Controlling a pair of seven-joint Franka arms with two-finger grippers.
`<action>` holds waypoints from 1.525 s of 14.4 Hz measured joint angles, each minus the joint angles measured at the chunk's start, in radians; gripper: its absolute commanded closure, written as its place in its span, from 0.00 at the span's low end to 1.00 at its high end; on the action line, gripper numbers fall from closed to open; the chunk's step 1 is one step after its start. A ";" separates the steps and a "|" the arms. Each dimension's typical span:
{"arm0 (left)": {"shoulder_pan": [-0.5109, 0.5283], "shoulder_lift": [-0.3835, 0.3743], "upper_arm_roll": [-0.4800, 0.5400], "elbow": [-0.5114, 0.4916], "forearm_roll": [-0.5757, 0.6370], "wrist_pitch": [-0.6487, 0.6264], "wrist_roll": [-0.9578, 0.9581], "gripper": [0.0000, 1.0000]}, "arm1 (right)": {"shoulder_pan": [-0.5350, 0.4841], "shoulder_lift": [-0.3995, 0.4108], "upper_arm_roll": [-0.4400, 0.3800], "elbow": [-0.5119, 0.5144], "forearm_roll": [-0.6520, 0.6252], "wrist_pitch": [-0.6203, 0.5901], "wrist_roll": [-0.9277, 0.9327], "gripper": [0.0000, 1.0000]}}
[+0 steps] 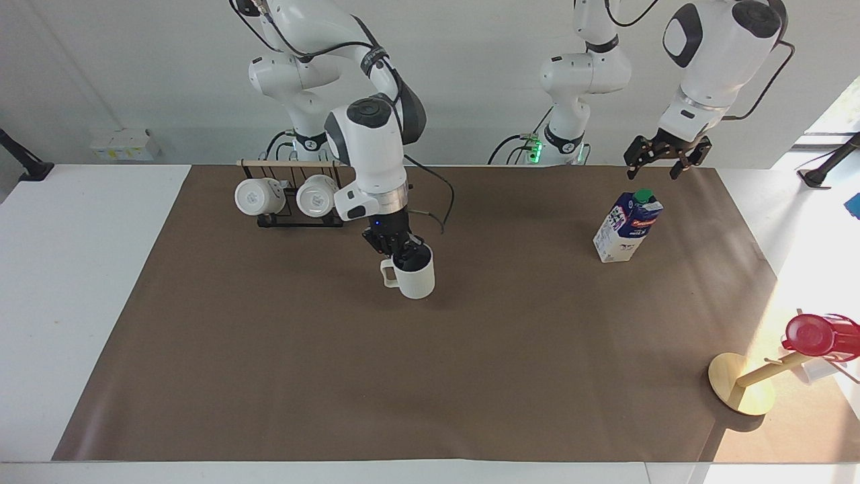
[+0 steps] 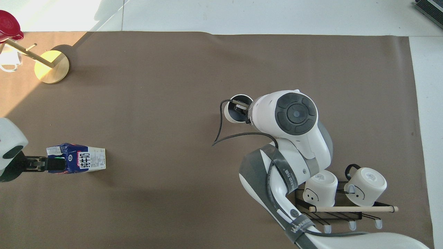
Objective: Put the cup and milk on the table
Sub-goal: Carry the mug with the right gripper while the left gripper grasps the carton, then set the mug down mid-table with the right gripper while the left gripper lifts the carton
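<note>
Both pictures were bright and sharp. Strong sunlight came from the left arm's end, washing out the table [image 1: 806,282] there, while the milk [image 1: 628,227] cast a soft shadow.

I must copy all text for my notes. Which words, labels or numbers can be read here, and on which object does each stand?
Tall blue-and-white milk carton with green cap: large dark characters and small print, too blurred to read.
Dark strap on the right arm: lettering, not readable.
Two glossy white mugs on the black wire rack: drawn marks only, no words.

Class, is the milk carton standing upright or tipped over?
Upright: the milk carton stands on its base on the brown sheet, green cap on top.
</note>
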 measured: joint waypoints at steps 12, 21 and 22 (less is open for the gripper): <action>0.008 0.001 0.002 -0.148 0.010 0.194 0.087 0.00 | 0.192 0.158 -0.001 0.102 -0.008 -0.031 0.278 1.00; 0.008 0.002 0.002 -0.161 0.010 0.216 0.088 0.34 | 0.211 0.174 -0.003 0.089 -0.063 -0.073 0.287 0.89; 0.008 0.002 0.002 -0.161 0.010 0.216 0.088 0.38 | 0.211 0.174 -0.003 0.087 -0.063 -0.073 0.287 0.81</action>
